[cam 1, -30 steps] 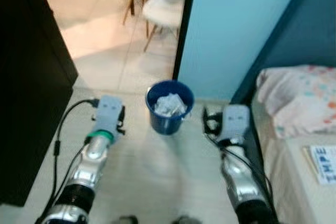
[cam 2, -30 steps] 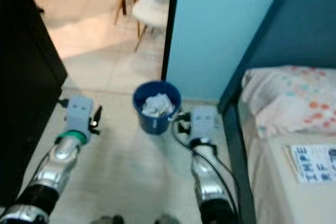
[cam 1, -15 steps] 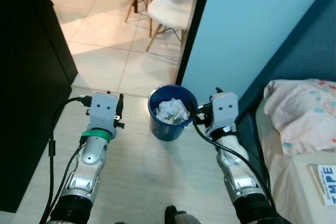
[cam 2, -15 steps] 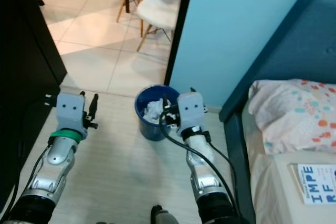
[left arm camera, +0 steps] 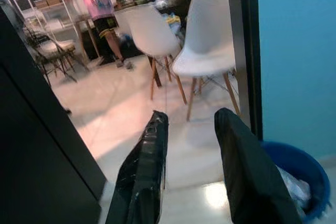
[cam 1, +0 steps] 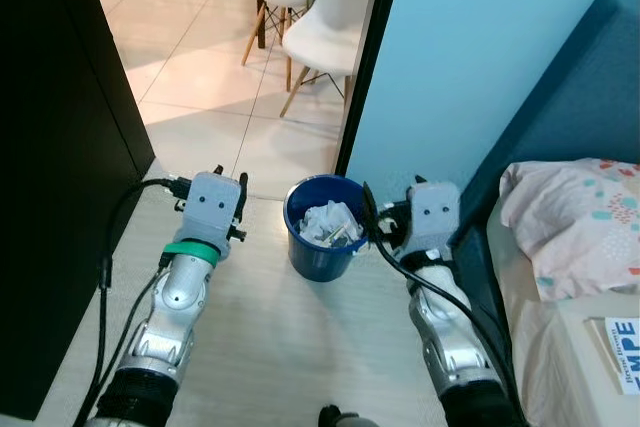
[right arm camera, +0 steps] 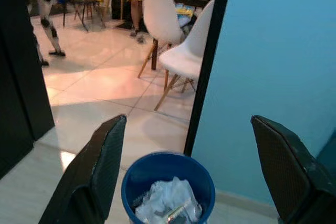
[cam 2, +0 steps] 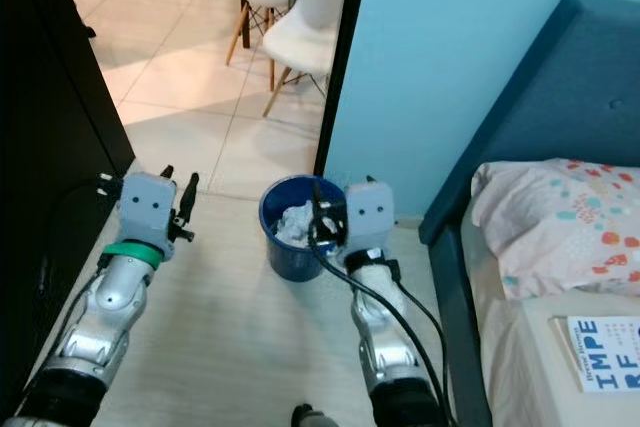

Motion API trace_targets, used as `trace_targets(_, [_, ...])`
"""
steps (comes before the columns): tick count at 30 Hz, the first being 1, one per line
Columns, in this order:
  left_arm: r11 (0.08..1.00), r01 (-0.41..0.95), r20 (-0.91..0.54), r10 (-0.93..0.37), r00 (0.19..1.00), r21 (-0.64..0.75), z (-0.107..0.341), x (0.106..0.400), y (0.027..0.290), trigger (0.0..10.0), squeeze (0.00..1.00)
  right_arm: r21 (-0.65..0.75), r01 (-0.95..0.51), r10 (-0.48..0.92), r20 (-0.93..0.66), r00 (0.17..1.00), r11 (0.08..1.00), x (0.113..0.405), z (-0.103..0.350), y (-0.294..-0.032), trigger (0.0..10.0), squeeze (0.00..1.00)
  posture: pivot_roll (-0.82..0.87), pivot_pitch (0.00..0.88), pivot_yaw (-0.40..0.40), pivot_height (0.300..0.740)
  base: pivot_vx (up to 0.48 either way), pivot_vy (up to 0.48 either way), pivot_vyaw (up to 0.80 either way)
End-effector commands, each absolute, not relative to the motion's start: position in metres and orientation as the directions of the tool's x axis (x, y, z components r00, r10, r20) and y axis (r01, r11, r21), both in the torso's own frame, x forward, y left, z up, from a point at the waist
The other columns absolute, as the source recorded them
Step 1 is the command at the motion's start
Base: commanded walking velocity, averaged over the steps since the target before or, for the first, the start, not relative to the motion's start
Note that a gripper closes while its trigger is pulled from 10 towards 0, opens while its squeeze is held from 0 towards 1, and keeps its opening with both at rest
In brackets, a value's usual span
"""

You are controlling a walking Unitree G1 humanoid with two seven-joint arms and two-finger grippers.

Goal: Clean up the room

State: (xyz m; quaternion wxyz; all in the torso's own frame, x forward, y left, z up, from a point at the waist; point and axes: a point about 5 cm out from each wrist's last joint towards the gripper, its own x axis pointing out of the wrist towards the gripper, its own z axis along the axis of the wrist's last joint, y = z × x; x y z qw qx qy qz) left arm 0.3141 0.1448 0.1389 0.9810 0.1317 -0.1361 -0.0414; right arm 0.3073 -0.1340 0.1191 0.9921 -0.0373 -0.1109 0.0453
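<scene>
A round blue bin (cam 1: 322,247) stands on the pale floor by the doorway, holding crumpled white paper (cam 1: 328,220). My left gripper (cam 1: 230,179) hovers to the bin's left, a short way off; its two black fingers (left arm camera: 144,177) are apart with nothing between them. My right gripper (cam 1: 418,192) is close to the bin's right rim. In the right wrist view its fingers (right arm camera: 102,166) are spread wide, with the bin (right arm camera: 167,179) on the floor beyond them.
A tall black cabinet (cam 1: 50,147) lines the left side. On the right, a bed with a blue headboard (cam 1: 560,97) carries a dotted pillow (cam 1: 570,217) and a printed sheet (cam 1: 622,339). White chairs (cam 1: 320,37) stand past the black door frame. A person (left arm camera: 97,3) stands far off.
The view has tilted up towards the doorway and sharpened. My right gripper has come closer to the bin's right rim. My left gripper has edged slightly towards the bin.
</scene>
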Motion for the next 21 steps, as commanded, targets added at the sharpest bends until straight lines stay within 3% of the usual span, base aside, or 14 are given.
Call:
trace_targets(1, [0.963,0.012,0.253,-0.083,0.964,0.271,0.141,0.302,0.153,10.0,0.00,-0.075,-0.077,0.091,0.211,0.973,0.994,0.292,0.119,-0.141,10.0,0.00,-0.05,0.001,0.024,0.732,0.000,0.000,0.00])
trace_targets(2, [0.963,0.012,0.253,-0.083,0.964,0.271,0.141,0.302,0.153,10.0,0.00,-0.075,-0.077,0.091,0.211,0.973,0.994,0.292,0.119,-0.141,10.0,0.00,-0.05,0.001,0.024,0.732,0.000,0.000,0.00])
trace_targets(6, [0.961,-0.019,0.226,-0.046,0.973,0.276,0.144,0.269,0.175,10.0,0.00,-0.077,-0.075,0.086,0.149,0.985,0.994,0.248,0.110,-0.160,10.0,0.00,-0.04,0.014,0.019,0.732,0.000,0.000,0.00])
trace_targets(21, [0.967,-0.032,0.168,-0.012,0.986,0.252,0.139,0.277,0.186,10.0,0.00,-0.061,-0.021,0.031,0.159,0.987,0.998,0.261,0.120,-0.160,10.0,0.00,-0.04,0.005,0.024,0.732,0.000,0.000,0.00])
